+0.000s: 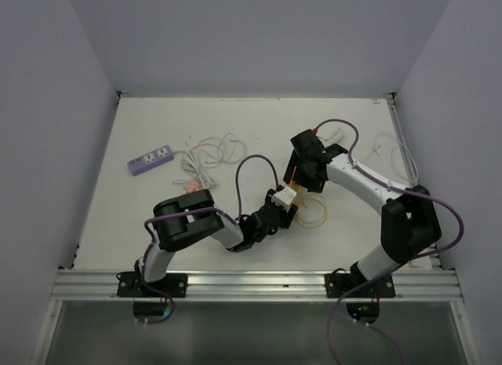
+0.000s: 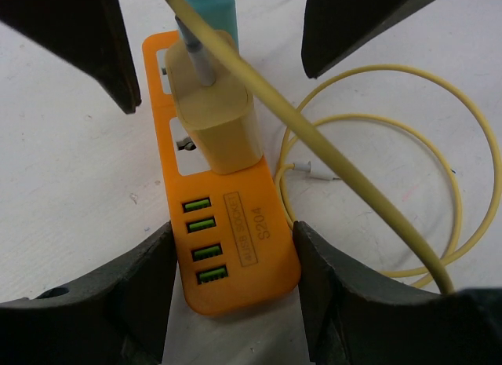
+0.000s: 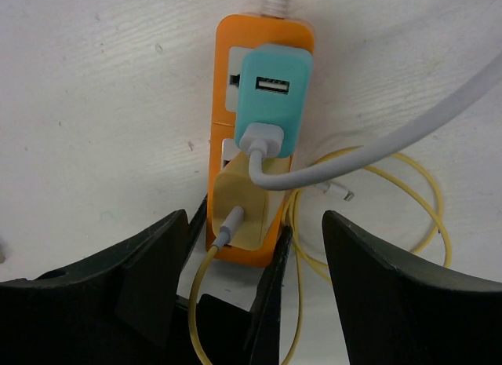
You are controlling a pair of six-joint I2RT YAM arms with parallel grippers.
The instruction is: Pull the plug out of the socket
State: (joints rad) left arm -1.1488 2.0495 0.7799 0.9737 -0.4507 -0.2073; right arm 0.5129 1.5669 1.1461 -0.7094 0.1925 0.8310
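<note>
The orange strip (image 2: 235, 247) lies on the tabletop (image 1: 157, 224), just toward 4 o'clock from its centre in the top view. Two plugs sit in it. In the left wrist view the yellow plug (image 2: 216, 106) is at the middle and the teal plug (image 3: 274, 98) is just beyond it at 12 o'clock.

The left claw (image 2: 235, 279) reaches in from 7 o'clock and is clamped on the strip. Its fingers (image 2: 149, 294) press against both long sides at the end with four green USB ports.

The right claw (image 3: 255, 231) comes from 1 o'clock and hangs above the plugs. Its fingers are spread wide apart and hold nothing.

A yellow cable (image 2: 439, 145) runs from the yellow plug and coils on the tabletop at 3 o'clock of the strip. A white cable (image 3: 392, 145) leaves the teal plug. A purple strip (image 1: 150, 158) lies well apart at 10 o'clock.
</note>
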